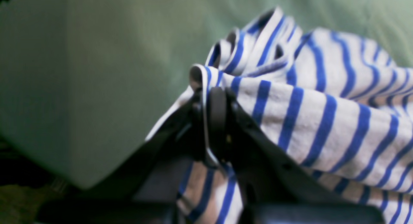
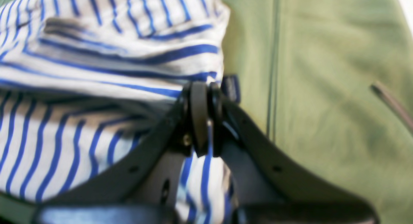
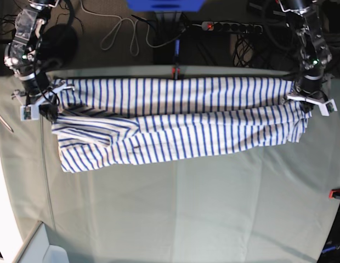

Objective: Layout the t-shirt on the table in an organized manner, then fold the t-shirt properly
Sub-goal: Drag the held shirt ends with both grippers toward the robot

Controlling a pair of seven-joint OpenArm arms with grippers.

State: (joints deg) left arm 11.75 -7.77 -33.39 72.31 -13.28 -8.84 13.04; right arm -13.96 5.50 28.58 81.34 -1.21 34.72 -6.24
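Note:
The t-shirt (image 3: 175, 123), white with thin blue stripes, is stretched in a long band across the far part of the table (image 3: 175, 213). My left gripper (image 3: 308, 105) is shut on its right end. The left wrist view shows that gripper (image 1: 213, 98) pinching a bunched striped fold (image 1: 322, 121). My right gripper (image 3: 48, 112) is shut on the left end. In the right wrist view that gripper (image 2: 203, 95) clamps the striped cloth (image 2: 96, 72) beside a small dark blue tag (image 2: 231, 88).
A red clamp (image 3: 174, 71) sits at the table's far edge and another (image 3: 338, 193) at the right edge. Cables and a power strip (image 3: 230, 26) lie on the floor behind. A thin rod (image 3: 3, 119) lies at the left.

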